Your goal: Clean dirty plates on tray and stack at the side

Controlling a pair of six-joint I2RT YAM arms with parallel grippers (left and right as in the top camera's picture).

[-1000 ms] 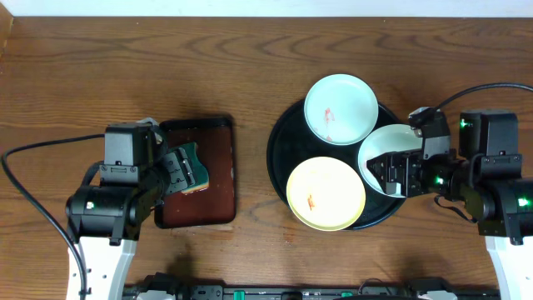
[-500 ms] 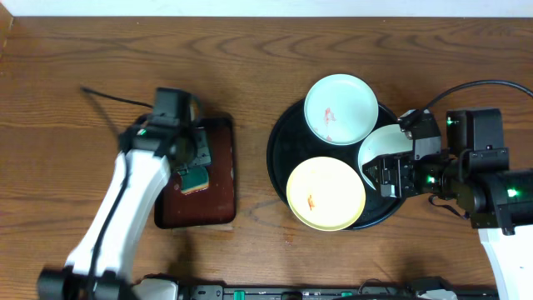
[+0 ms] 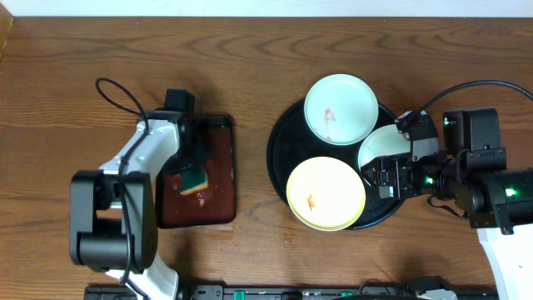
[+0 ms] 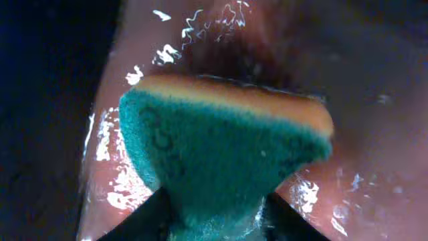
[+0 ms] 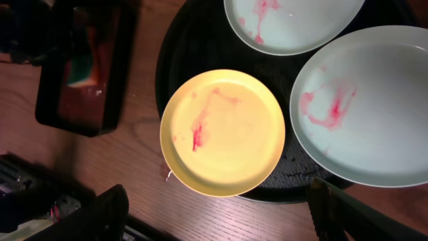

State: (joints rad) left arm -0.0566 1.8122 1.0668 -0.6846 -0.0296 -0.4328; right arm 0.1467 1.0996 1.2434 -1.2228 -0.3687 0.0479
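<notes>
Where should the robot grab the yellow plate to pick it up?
Grab the yellow plate by its thin rim, at the near edge poking past the lip of the black tray over the wood. It lies flat, so the middle gives nothing to pinch; there, there's probably room underneath. Come from the table's front: the far mint plate and the right mint plate crowd other sides.

Two white-and-black robot arms, seen from above. The left arm (image 3: 137,154) stretches forward from its base, then doubles back at the wrist. Its black pincer (image 3: 191,160) points downward, and its fingers (image 4: 137,217) press on either side of a green-and-yellow sponge (image 4: 221,147). The right arm (image 3: 491,196) reaches inward toward the centre. Its black pincer (image 3: 386,177) is spread wide, with nothing gripped between the fingers (image 5: 110,214).
</notes>
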